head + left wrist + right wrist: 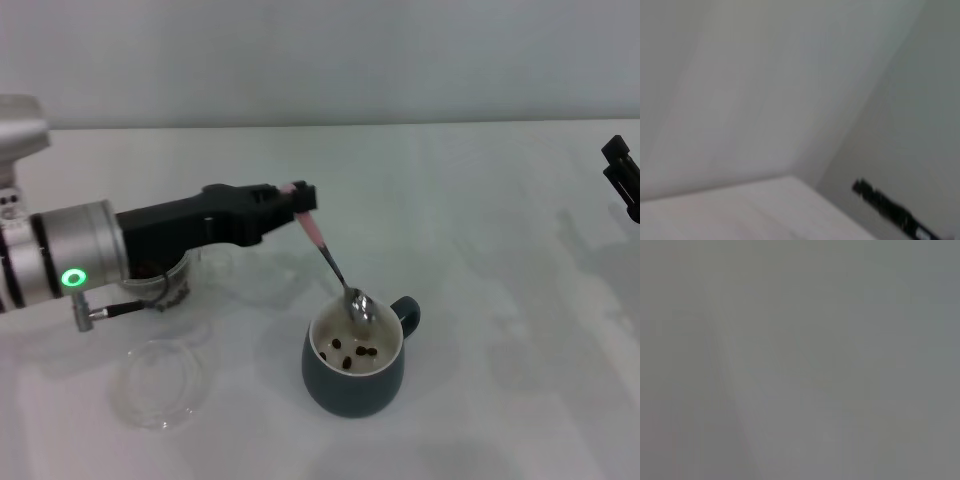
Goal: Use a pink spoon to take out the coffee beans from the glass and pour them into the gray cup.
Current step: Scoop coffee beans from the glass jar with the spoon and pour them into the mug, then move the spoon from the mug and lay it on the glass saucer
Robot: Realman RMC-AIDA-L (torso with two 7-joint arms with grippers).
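In the head view my left gripper (301,196) is shut on the pink handle of the pink spoon (334,262). The spoon slants down to the right, and its metal bowl hangs tilted over the mouth of the gray cup (353,375). Several coffee beans (353,354) lie on the cup's cream-white bottom. The glass (172,283) stands behind my left arm, mostly hidden, with dark beans showing at its base. My right gripper (622,175) is parked at the far right edge of the table. The wrist views show none of these things.
A flat clear round glass dish (160,380) lies on the white table (480,220) left of the gray cup. A wall runs along the far edge of the table. The left wrist view shows a dark object (890,209) far off.
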